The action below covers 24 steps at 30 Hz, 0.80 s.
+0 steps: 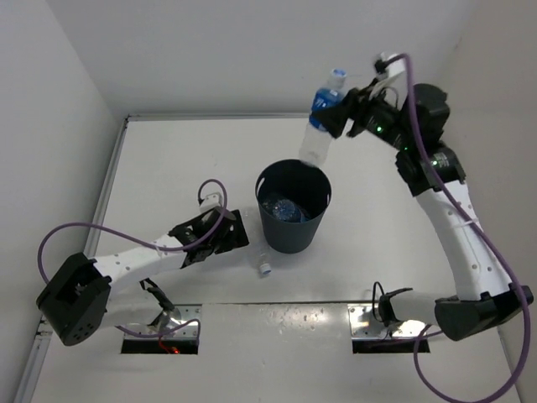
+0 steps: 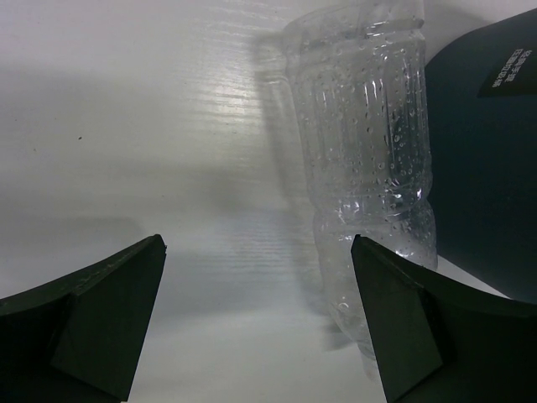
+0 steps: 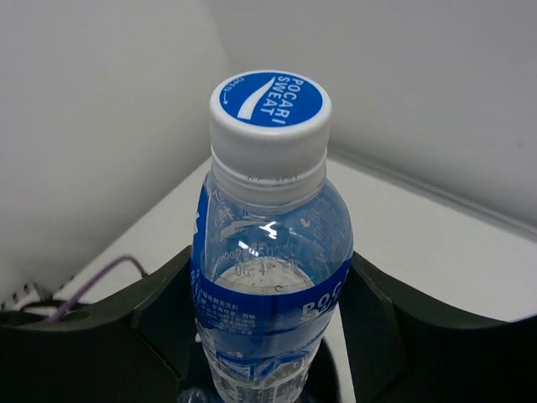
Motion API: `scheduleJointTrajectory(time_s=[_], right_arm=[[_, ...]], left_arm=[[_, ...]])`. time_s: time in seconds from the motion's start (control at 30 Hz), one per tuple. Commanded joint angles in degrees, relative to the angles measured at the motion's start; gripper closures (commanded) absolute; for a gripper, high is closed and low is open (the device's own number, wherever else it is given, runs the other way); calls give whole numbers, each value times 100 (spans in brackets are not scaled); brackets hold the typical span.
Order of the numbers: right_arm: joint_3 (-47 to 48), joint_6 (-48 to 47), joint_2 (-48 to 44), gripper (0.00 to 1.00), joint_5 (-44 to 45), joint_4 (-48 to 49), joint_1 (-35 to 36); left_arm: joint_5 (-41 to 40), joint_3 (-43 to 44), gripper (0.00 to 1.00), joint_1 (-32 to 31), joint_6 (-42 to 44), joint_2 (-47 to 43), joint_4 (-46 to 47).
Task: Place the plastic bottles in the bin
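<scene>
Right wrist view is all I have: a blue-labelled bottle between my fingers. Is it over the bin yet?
Observer: Nearly. The held bottle hangs tilted, its base just above the bin's far rim.
Operator: Anything in the bin already?
Observer: Yes, what looks like a blue-labelled bottle lies at its bottom.
Operator: Any bottles on the table?
Observer: One clear bottle lies beside the bin, in front of the open left gripper.

We see a white table (image 1: 168,168) spreading out below the left gripper (image 1: 228,233), with a metal strip (image 1: 107,180) along its edge, well apart from that gripper. Beyond the right gripper (image 1: 334,117) we see plain white walls (image 1: 252,50).
</scene>
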Motion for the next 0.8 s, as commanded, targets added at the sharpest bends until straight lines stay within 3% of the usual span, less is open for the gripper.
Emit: scheduleJointTrajectory(time_s=[0.0,0.13,0.2,0.27,0.3,0.53,0.77], right_arm=[[-950,-672,-133,90,14,-289,343],[-1630,-918,-283,84,-38,-491,598],[-1779,-989,-336,40,-38,-553,677],[-1615,-1051,-336,4,57,-667,827],[-1491,-1120,-336,0,58,-667,828],[134,-384,288,0,234,44,3],[-48,-189,342,0,234,-60,-456]], left_arm=[[-63,-24,0,60,-221,-206,37],[-116,-24,0,60,-335,-417,-15],[-169,-24,0,60,-389,-592,-68],[-229,-24,0,60,-441,-646,-68],[-230,-24,0,60,-442,-724,-120],[-388,-24,0,60,-503,-901,-69],[-274,-217,0,60,-442,-893,641]])
